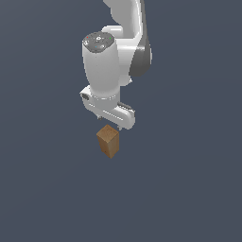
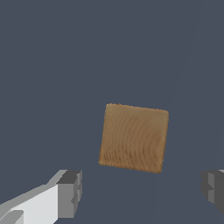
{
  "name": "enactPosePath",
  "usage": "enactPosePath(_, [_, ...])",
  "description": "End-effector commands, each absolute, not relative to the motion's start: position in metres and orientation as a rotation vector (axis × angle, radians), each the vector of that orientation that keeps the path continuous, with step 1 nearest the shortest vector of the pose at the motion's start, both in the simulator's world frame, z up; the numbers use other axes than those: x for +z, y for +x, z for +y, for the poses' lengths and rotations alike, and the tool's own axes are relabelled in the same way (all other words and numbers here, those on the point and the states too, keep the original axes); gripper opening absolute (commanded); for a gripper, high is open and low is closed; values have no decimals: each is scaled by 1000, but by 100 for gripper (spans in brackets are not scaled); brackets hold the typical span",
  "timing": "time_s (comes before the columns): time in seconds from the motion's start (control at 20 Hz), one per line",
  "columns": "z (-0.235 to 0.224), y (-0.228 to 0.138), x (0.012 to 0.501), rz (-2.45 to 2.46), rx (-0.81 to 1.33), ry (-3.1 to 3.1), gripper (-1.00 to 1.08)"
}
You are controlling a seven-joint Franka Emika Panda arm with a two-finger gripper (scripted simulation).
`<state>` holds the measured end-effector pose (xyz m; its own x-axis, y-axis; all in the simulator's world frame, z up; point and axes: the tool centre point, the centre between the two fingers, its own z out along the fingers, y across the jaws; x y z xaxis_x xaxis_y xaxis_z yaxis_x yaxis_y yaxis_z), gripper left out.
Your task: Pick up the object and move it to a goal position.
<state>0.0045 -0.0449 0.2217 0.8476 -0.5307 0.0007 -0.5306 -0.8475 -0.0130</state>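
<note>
The wooden block (image 1: 108,141) is brown with a fine wood-grain pattern, its top face a lighter tan. The arm (image 1: 111,56) is glossy white with a dark grey joint section. The gripper (image 2: 142,192) is white with grey fingertips (image 2: 70,192). The background (image 1: 42,189) is uniform dark slate blue-grey.

Block (image 1: 108,141): brown wood grain, matt, lighter tan top. Arm (image 1: 105,66): smooth glossy white plastic shell. Fingers (image 2: 70,193): matt grey pads.

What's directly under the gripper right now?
The wood block stands just below the gripper, upright. The wrist view shows its tan top uncovered, fingers apart and not touching it. Whatever the block rests on is hidden.
</note>
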Motion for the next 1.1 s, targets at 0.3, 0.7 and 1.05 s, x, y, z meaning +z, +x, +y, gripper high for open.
enactPosePath(0.3, [-55,16,196,1037,-1,-2964,100])
enactPosePath(0.7, [-56,17,190,1049,1,-2961,100])
enactPosePath(1.05, [-56,16,160,1054,0,-2960,100])
